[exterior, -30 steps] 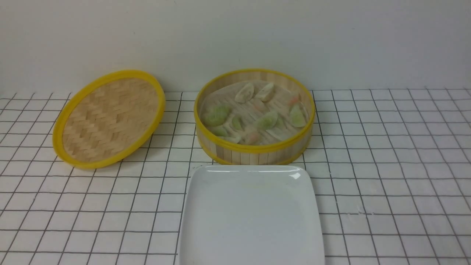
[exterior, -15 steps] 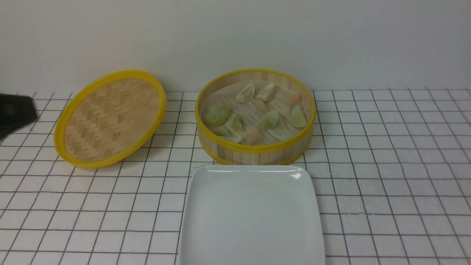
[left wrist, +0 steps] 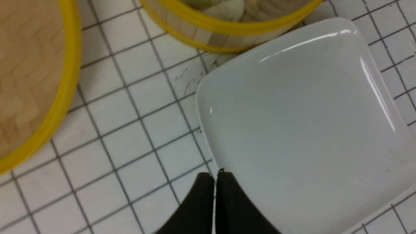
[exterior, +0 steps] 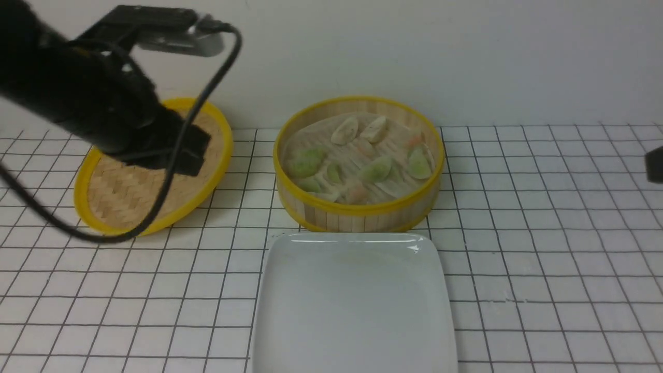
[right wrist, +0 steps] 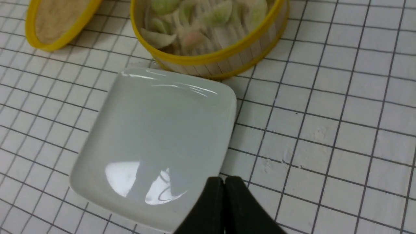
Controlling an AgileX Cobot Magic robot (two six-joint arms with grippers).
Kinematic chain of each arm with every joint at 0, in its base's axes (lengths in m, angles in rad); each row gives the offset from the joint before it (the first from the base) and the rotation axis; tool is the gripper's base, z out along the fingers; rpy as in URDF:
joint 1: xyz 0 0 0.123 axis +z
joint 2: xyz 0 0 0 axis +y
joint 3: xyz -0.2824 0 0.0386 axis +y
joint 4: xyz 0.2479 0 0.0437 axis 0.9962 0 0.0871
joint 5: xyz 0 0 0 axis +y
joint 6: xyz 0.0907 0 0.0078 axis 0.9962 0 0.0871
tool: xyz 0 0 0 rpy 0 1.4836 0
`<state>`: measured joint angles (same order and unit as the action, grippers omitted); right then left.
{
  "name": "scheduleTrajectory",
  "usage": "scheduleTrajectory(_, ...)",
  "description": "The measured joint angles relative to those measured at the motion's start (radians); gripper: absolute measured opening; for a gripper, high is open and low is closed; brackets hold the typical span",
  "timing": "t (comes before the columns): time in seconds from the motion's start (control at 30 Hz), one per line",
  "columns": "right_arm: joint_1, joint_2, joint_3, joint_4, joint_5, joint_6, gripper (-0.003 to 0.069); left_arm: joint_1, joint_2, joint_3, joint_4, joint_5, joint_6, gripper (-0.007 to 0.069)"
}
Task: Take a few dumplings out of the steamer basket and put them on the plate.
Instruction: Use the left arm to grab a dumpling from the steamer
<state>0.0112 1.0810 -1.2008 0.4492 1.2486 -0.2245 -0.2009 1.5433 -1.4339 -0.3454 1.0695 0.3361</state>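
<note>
Roughly ten dumplings (exterior: 376,168), green, cream and pinkish-orange, all lie inside the one steamer basket (exterior: 357,212), which stands at mid-table toward the back wall. The single white square plate (exterior: 352,300) sits just in front of the basket, its far edge close to the basket's wall. One woven, yellow-rimmed lid (exterior: 124,202) rests to the basket's left on the gridded table (exterior: 544,233), partly behind the left arm (exterior: 77,103). Of the two hands, the left hand (left wrist: 215,177) and the right hand (right wrist: 223,182) both have their fingers pressed together, gripping nothing.
</note>
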Motion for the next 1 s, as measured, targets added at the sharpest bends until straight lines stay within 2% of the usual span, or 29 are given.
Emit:
scheduleTrajectory(0.2, 0.000, 0.111, -0.007, -0.001, 0.002, 0.009, -0.0013, -0.097, 0.291, -0.312, 0.078, 0.053, 0.014, -0.0002)
scheduleTrajectory(0.33, 0.000, 0.119, -0.008, 0.000, 0.002, 0.015, -0.0011, -0.139, 0.455, -0.493, 0.151, 0.096, 0.046, 0.0056)
scheduleTrajectory(0.43, 0.000, 0.119, -0.008, 0.000, 0.003, 0.015, -0.0011, -0.157, 0.552, -0.596, 0.180, 0.098, 0.055, 0.0155)
scheduleTrajectory(0.5, 0.000, 0.119, -0.008, 0.000, 0.003, 0.016, -0.0011, -0.162, 0.616, -0.653, 0.194, 0.056, 0.054, 0.0255)
scheduleTrajectory(0.53, 0.000, 0.119, -0.008, 0.000, 0.003, 0.016, -0.0011, -0.162, 0.622, -0.656, 0.194, 0.050, 0.054, 0.0264)
scheduleTrajectory(0.6, 0.000, 0.119, -0.008, 0.000, 0.003, 0.027, -0.0011, -0.162, 0.685, -0.686, 0.198, -0.021, 0.043, 0.0375)
scheduleTrajectory(0.73, 0.000, 0.119, -0.008, 0.000, 0.003, 0.042, -0.0010, -0.162, 0.764, -0.693, 0.199, -0.122, 0.041, 0.0472)
scheduleTrajectory(1.0, 0.000, 0.119, -0.008, 0.000, 0.003, 0.044, -0.0010, -0.162, 0.869, -0.701, 0.257, -0.172, 0.040, 0.0487)
